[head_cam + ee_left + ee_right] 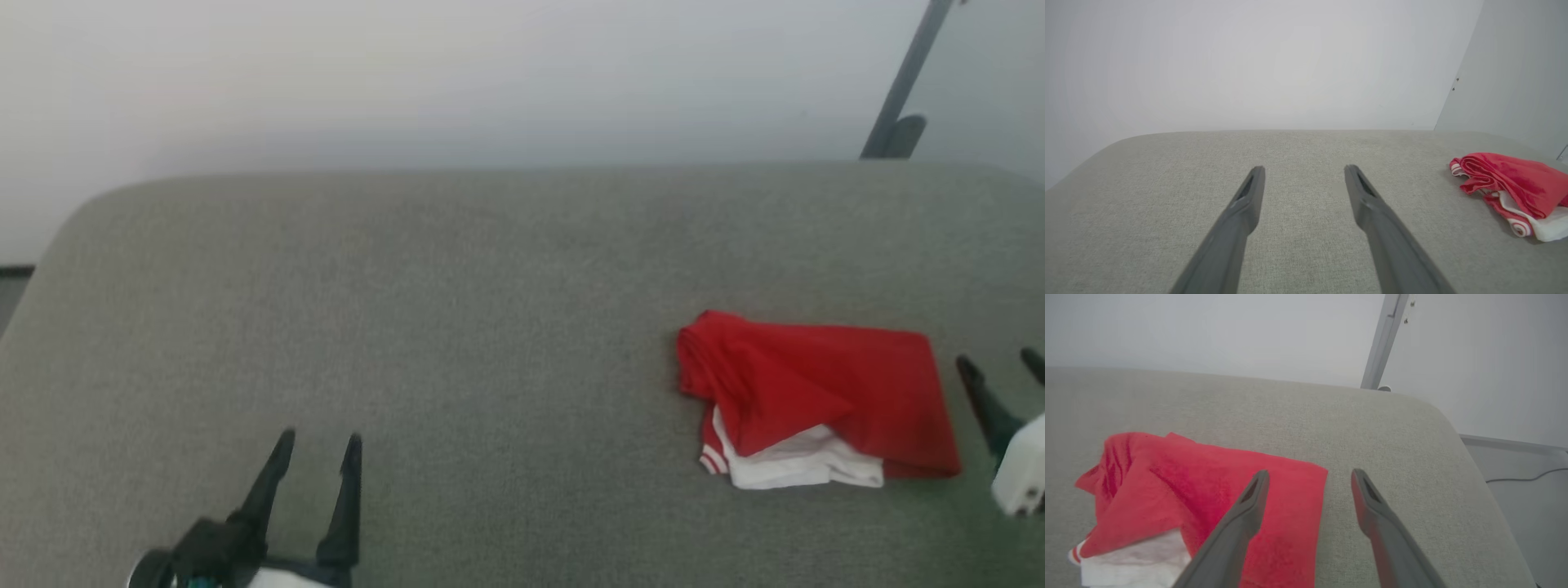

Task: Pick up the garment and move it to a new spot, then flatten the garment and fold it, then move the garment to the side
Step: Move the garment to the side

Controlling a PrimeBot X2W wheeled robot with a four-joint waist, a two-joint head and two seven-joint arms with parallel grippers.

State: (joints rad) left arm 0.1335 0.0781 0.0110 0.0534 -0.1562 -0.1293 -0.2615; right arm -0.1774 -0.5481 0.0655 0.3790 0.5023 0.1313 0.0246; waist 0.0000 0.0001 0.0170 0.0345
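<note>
The garment (816, 392) lies folded into a rough red bundle on the right part of the grey padded surface, a white sleeve with red-striped cuff poking out at its front. Its letters and number are hidden. The left wrist view has the garment (1511, 188) at its right edge; the right wrist view has the garment (1200, 494) spread at lower left. My right gripper (1000, 367) stands open just right of the bundle, apart from it, nothing between its fingers (1249, 506). My left gripper (318, 445) is open far to the left, over bare cloth.
The grey padded surface (457, 327) runs wide with rounded corners, its right edge close beyond the right gripper. A pale wall stands behind it. A dark slanted pole (902, 90) rises at the back right. Floor with a cable (1527, 479) lies past the right edge.
</note>
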